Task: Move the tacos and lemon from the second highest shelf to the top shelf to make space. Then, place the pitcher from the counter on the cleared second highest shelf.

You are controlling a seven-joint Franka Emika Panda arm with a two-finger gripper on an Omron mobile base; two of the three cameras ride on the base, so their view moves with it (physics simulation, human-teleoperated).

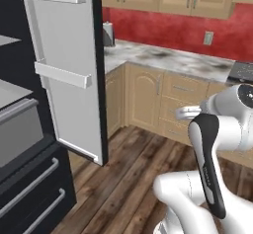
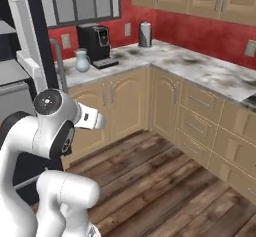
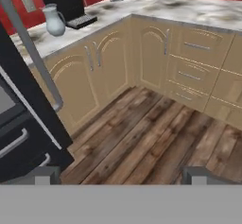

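The pale blue pitcher [image 2: 82, 61] stands on the marble counter [image 2: 200, 66] beside a black coffee machine [image 2: 95, 43]; the hand view has the pitcher [image 3: 54, 21] at its upper left. My gripper [image 3: 123, 176] is open, empty, and hangs over the wooden floor, far from the pitcher. At the left edge of the left base view sit a thin-edged lower shelf [image 1: 7, 40] and below it the bottom shelf [image 1: 12, 94], just above a drawer with a thick front rail. Their visible parts are bare. The lemon and tacos are out of view.
The open fridge door [image 1: 64, 65] with white bins juts out between the fridge and the counter; its grey handle bar [image 3: 33, 53] is close on the left. Black freezer drawers [image 1: 29, 188] lie low. A steel canister [image 2: 145, 33] stands in the counter corner. Wooden floor [image 3: 142, 133] lies ahead.
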